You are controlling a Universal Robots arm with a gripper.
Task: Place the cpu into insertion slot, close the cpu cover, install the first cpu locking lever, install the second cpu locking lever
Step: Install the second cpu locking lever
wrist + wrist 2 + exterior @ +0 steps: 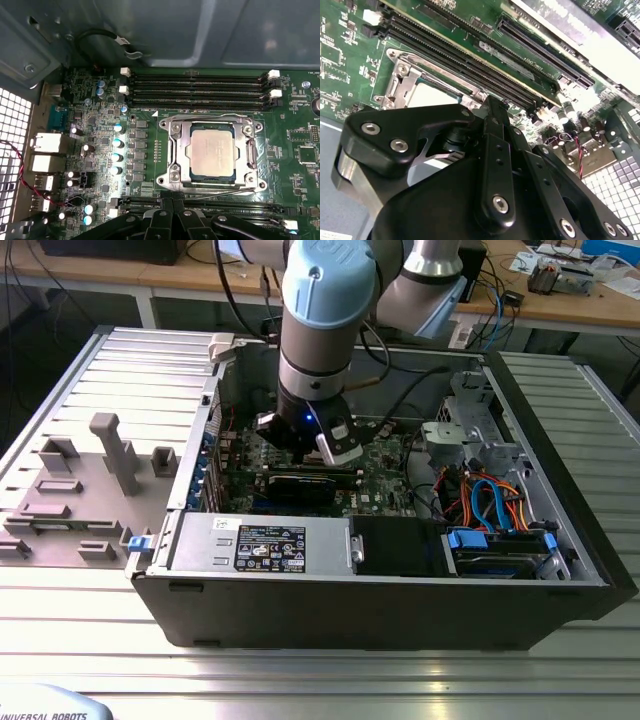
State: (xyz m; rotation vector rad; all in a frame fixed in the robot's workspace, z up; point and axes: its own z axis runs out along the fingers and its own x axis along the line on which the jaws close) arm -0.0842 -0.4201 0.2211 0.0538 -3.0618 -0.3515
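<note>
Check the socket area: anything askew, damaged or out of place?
Nothing stands out. The cpu lies flat and square in the insertion slot, with the cpu cover down around it, framing it evenly. The gripper sits just beside the socket. The memory slots look intact.

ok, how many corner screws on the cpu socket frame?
4 screws in the first wrist view, one per corner of the socket frame: two toward the case wall, two on the opposite edge. None looks hidden.

Pale silver cpu (212, 149), green motherboard (145, 150), black fingers (172, 207).
</note>
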